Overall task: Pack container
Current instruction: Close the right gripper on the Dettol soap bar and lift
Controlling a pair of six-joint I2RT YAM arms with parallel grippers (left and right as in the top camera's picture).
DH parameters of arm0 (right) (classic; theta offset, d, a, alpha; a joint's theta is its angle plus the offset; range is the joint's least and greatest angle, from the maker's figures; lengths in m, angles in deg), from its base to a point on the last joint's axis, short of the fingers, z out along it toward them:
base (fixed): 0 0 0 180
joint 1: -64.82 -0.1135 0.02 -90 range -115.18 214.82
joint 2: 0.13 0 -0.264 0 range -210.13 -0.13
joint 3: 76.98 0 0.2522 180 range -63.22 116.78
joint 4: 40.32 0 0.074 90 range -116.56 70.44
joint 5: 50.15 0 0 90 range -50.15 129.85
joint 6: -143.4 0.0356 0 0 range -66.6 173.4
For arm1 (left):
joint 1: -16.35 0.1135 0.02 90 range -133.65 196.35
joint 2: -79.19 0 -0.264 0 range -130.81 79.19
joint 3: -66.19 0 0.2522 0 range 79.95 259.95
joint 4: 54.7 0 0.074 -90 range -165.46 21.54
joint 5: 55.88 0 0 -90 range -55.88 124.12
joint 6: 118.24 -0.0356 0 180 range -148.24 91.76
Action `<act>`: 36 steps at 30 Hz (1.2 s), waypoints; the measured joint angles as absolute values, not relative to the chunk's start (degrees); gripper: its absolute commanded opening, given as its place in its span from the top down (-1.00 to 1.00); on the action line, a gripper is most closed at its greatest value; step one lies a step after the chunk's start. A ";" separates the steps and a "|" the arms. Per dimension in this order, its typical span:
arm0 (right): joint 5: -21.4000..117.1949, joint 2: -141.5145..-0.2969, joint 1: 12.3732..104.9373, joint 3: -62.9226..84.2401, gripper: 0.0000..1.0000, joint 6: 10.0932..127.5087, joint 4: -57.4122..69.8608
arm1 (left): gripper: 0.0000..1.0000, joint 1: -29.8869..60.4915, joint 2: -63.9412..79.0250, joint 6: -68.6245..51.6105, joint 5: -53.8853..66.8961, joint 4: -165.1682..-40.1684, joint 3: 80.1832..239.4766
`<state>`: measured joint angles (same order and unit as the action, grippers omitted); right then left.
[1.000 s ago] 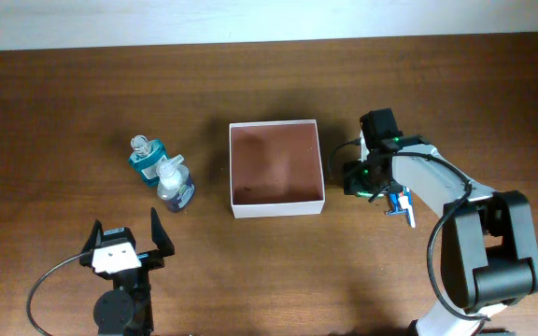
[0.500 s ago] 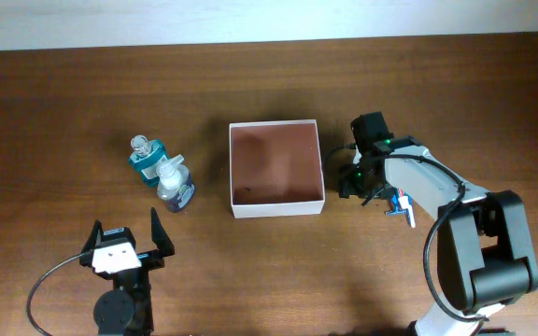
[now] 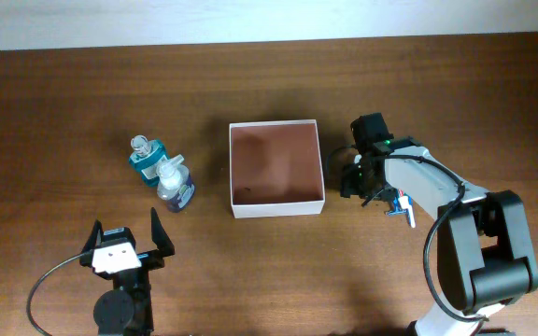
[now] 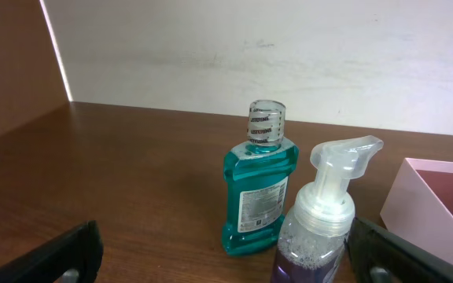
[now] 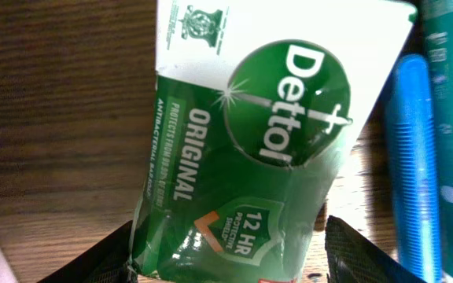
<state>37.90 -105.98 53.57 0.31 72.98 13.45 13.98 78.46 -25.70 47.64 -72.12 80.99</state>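
I see the container [image 3: 277, 210] at mid-table [image 3: 63, 112]. To its left stand two bottles, touching: the capped bottle [image 3: 145, 157] farther and a little left, the pump bottle [image 3: 175, 184] nearer. The left gripper [image 3: 124, 221] sits nearer still. Just right of the container, the right gripper [image 5: 234, 248] hangs over a soap packet [image 5: 250, 134] lying on the table, with a slim stick [image 5: 414, 157] just beside the packet.

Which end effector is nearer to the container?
Right. The right end effector is just off the right wall of the container, beside its front half. The left end effector sits well away, diagonally off its front-left corner.
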 measured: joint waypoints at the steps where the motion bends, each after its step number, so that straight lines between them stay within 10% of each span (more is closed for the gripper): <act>1: 37.55 -105.98 53.57 0.31 -0.34 72.91 13.34 | -0.99 13.98 78.46 -25.68 47.64 -72.10 80.99; 13: 35.97 -105.98 53.57 0.29 -0.65 72.93 9.12 | -0.99 13.98 78.46 -25.68 47.64 -72.12 80.99; 36: 35.60 -106.59 53.57 0.38 0.31 80.60 10.06 | -0.99 13.98 78.46 -25.70 47.64 -72.12 80.99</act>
<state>35.60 -106.59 53.57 0.38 80.60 10.06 13.98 78.46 -25.70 47.64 -72.12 80.99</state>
